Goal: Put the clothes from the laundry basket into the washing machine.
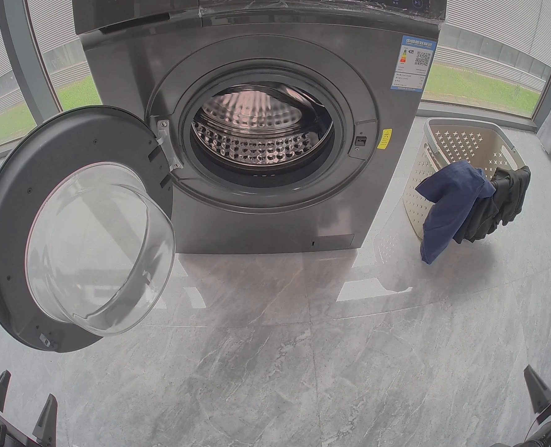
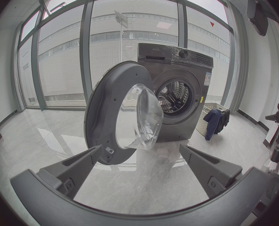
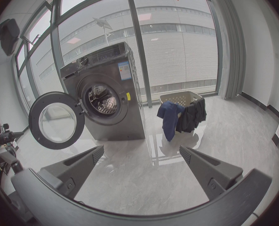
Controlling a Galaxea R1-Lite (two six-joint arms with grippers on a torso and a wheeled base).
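So here's where I'm at: my left gripper (image 2: 140, 148) has its fingers spread wide with nothing between them, and it's parked low, well out in front of the washing machine (image 1: 275, 218) on the door side. Same deal with my right gripper (image 3: 141, 148): fingers wide apart, nothing in its grasp, well back from the machine on the basket side.

The machine's door (image 1: 14, 231) is swung fully open on the machine's left, glass bowl facing me, and I can see straight into the shiny steel drum (image 1: 260, 128).

The laundry basket (image 1: 468, 141) sits on the grey floor (image 1: 288, 355) just beside the machine's right side. A blue garment (image 1: 452, 206) is draped over the basket's rim and hangs down its outside wall, on the end nearer the machine. A black garment (image 1: 505, 200) hangs over the same rim, touching the blue one, on the side away from the machine.
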